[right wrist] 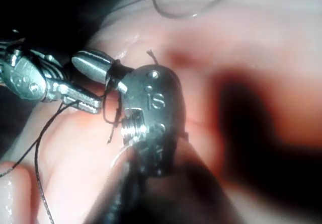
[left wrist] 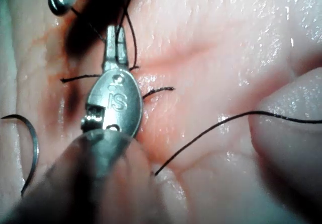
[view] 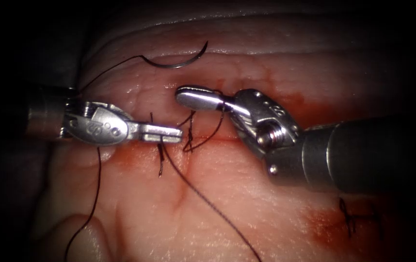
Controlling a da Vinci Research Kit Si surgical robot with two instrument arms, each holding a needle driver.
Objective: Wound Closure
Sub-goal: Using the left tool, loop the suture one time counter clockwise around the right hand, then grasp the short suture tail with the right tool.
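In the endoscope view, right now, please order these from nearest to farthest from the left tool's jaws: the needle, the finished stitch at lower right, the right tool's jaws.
1. Right tool: just right of left tool.
2. Needle: lying free above.
3. Finished stitch: far lower right.

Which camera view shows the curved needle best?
The endoscope view: the needle lies free on the tissue, its whole curve visible, held by neither tool. The left wrist view and right wrist view show parts.

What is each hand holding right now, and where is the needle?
The left hand is shut on the thread near the cut. The right hand has thread looped around its shut jaws. The needle lies free on the tissue, unheld.
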